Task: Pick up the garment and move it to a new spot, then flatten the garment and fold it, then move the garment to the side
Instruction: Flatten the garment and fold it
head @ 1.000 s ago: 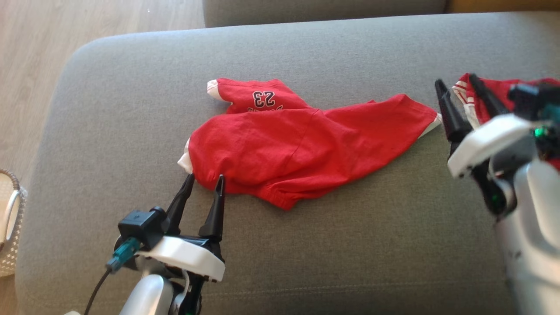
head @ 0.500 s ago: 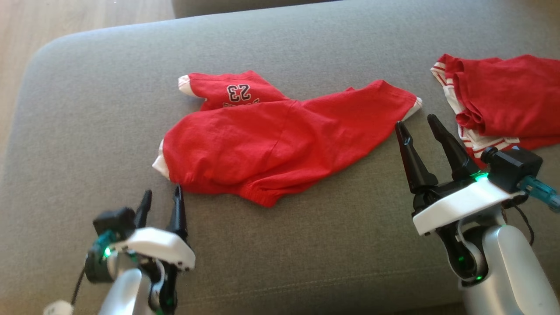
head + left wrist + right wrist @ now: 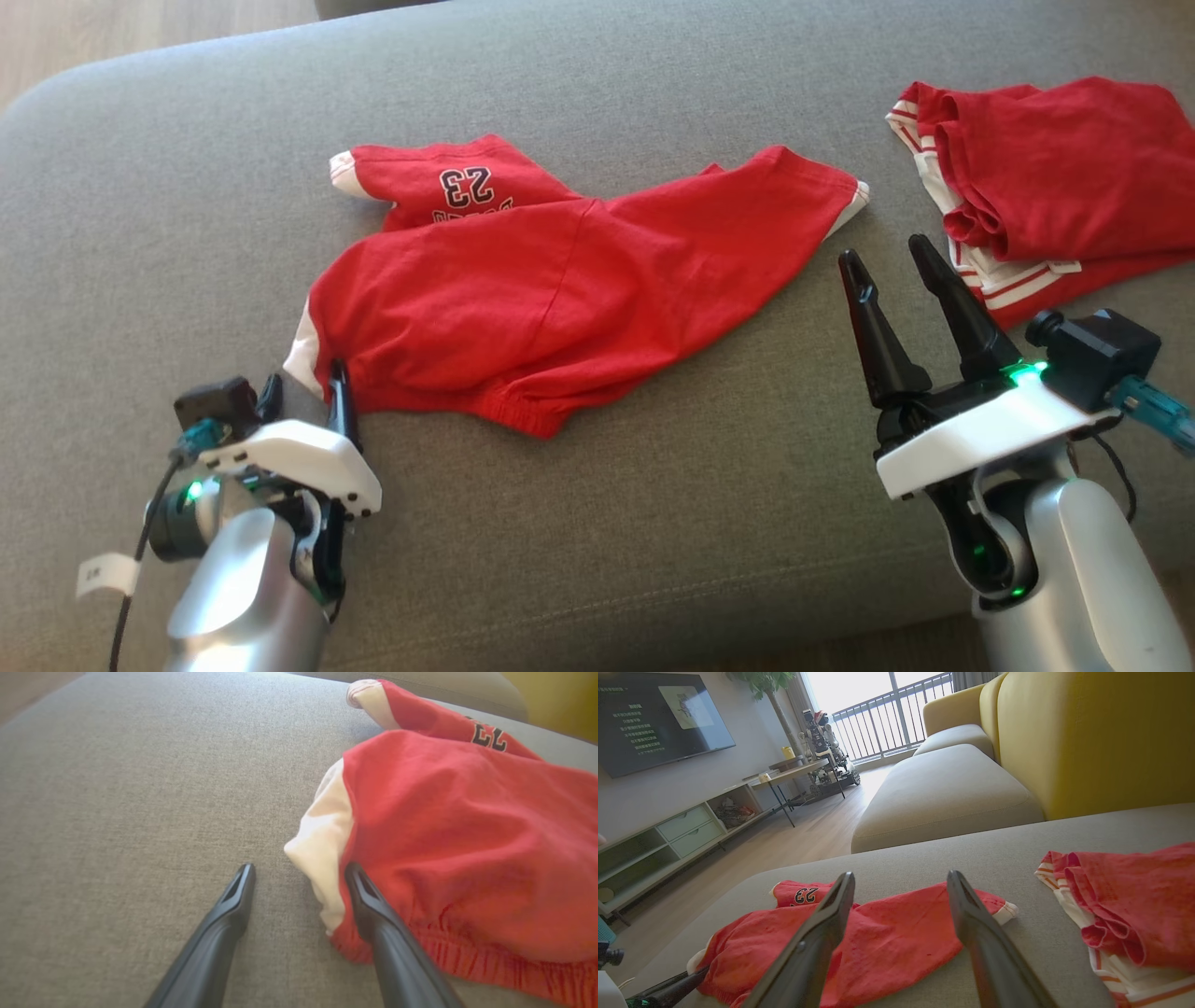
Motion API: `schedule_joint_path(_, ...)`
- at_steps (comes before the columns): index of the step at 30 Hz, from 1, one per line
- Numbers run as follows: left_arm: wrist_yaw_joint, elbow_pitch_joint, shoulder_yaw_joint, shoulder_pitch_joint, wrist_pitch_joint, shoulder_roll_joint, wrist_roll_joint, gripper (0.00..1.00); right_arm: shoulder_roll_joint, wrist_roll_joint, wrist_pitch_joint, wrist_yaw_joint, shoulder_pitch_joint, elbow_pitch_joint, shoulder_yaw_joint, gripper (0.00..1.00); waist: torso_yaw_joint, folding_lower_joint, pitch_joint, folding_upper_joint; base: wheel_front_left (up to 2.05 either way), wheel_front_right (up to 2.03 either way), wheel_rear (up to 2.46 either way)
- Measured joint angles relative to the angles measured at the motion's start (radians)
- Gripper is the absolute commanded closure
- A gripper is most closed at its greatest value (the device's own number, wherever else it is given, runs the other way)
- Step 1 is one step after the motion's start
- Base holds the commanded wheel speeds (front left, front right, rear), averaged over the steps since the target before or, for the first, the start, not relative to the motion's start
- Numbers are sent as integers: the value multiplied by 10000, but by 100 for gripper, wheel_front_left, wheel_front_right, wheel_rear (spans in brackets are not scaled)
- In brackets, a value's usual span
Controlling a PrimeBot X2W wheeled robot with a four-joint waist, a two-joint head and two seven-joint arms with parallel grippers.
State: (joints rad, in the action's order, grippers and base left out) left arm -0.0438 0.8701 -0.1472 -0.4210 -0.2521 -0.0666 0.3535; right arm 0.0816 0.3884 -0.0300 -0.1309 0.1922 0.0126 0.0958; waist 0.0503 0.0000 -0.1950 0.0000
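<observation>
The garment is red with white trim and a "23" print, lying crumpled in the middle of a grey sofa cushion. My left gripper is open at the garment's near left corner. In the left wrist view the white-trimmed corner lies between the fingers of the left gripper, and its right finger rests against the red cloth. My right gripper is open and empty, above the cushion just off the garment's right end.
A second red garment with white stripes lies folded at the cushion's far right, close to the right gripper. Wooden floor lies beyond the cushion's left edge. The right wrist view shows another cushion and a yellow backrest.
The camera has shifted. My left gripper slid left along the hem to straddle the garment's corner. My right gripper came off the second garment sideways to beside the right end of the main one.
</observation>
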Motion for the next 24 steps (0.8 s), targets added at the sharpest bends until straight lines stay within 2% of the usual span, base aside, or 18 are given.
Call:
schedule_joint_path(8, 105, 897, 6, -694, -44, -86, 8, 0, -115, 2, -69, 0, 8, 40, 54, 0, 95, 0, -114, 0, 0, 0, 0)
schedule_joint_path(9, 188, 1012, 6, -773, -46, -90, 10, 13, -115, 2, -73, 0, 11, 61, 58, 0, 97, 0, -117, 0, 0, 0, 0)
schedule_joint_path(10, 267, 1062, 8, -821, -46, -113, 10, 96, -119, 2, -107, 0, 12, 77, 67, 0, 102, 0, -121, 0, 0, 0, 0)
schedule_joint_path(11, 351, 1064, 12, -848, -46, -142, 10, 100, -121, 2, -148, 0, 17, 94, 77, 0, 106, 0, -122, 0, 0, 0, 0)
schedule_joint_path(13, 401, 991, 33, -906, -44, -176, 10, 100, -127, 2, -157, 0, 27, 136, 94, 0, 117, 0, -107, 0, 0, 0, 0)
schedule_joint_path(19, 184, -219, 380, -980, -35, -418, -111, 100, -140, 2, -251, 0, 30, 268, 96, 0, 151, 0, 3, 0, 0, 0, 0)
schedule_joint_path(24, -4, -1243, 719, -1555, -35, -880, -316, 100, -151, 104, -407, 0, 30, 414, 117, 0, 266, 0, 213, 0, 0, 0, 0)
